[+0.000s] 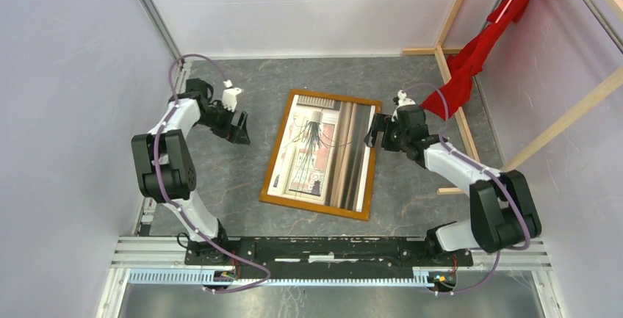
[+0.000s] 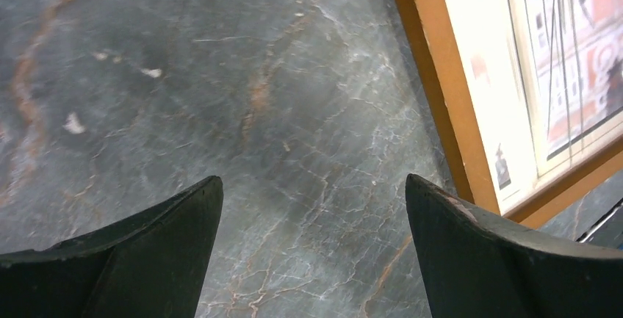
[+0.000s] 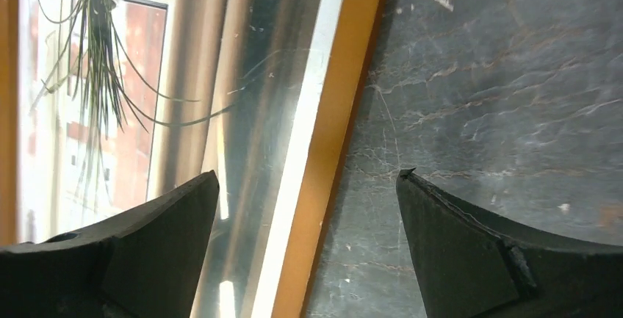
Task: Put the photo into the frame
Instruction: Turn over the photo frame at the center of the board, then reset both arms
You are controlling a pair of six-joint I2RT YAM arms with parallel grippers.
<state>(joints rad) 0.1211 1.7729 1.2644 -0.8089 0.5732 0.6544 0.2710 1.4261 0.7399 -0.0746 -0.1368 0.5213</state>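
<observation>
two hands, both empty, taken from left to right. my left gripper [image 1: 239,128] hangs over bare tabletop [image 1: 220,186] toward the left edge, fingers spread wide with nothing but grey marbled surface between them. it is near the frame [image 1: 277,149] yet clear of it; in the left wrist view the orange-brown left rail passes just beside the finger nearer it. i judge it is held out here so it neither nudges the frame nor blocks the work.

in the middle of the tabletop the frame lies flat, turned a little against the table's edges. the photo [image 1: 323,149] lies inside it, with the plant, window and curtains showing within all four rails and a pale margin along the sides. a shine runs down its right half; whether a clear sheet covers it i cannot tell. lying level like this the print looks seated, so i judge the placing nearly or wholly done.

my right gripper [image 1: 375,133] is at the frame's right rail, near its far corner, fingers wide apart and holding nothing. they straddle the rail, one over the photo's edge and one over bare tabletop. i judge that stance suits letting go or squaring the rail. whether the tips touch anything i cannot tell.

by the far right corner stand pale wooden beams [image 1: 566,118] with a red cloth [image 1: 477,53], well apart from the frame.
</observation>
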